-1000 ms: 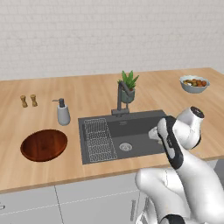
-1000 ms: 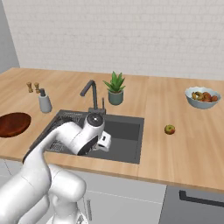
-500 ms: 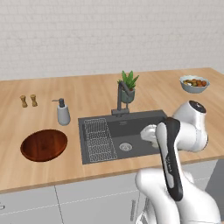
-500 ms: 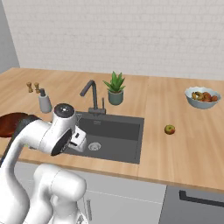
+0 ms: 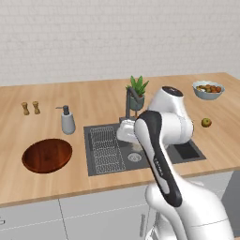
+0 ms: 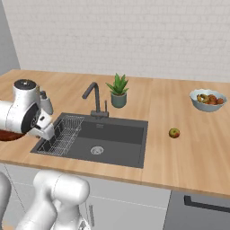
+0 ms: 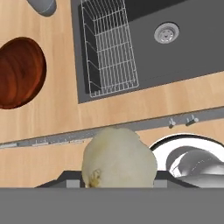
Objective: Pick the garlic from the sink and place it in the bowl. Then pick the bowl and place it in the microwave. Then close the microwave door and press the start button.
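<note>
Hand view is giving me the clearest look: the garlic [image 7: 119, 158], an off-white, lumpy, papery-looking bulb, is sitting pinched between the two fingers of the hand [image 7: 118, 181], whose jaws are standing partly apart and closed against the bulb's sides. I am seeing it hanging over the front edge of the wooden bench [image 7: 144, 100], with the dark grey rectangular sink [image 7: 192, 48] and its white wire rack [image 7: 109, 48] further up the picture. The bowl [image 7: 19, 72], a glossy reddish-brown wooden round, is lying on the bench just beside the sink's rack end, well apart from the garlic.

I am reading no lettering, brand or label anywhere.

In the left base view I am watching the hand [image 5: 126, 132] hovering high near the bench's front edge, by the sink's rack end, while the bowl [image 5: 47, 155] is resting on the light-grained bench [image 5: 93, 101]. A grey soap dispenser [image 5: 67, 121], two small wooden shakers [image 5: 30, 108], a potted spiky plant [image 5: 138, 93], a pale grey fruit bowl [image 5: 208, 89] and a greenish-brown round fruit [image 5: 206, 122] are standing around it.
</note>
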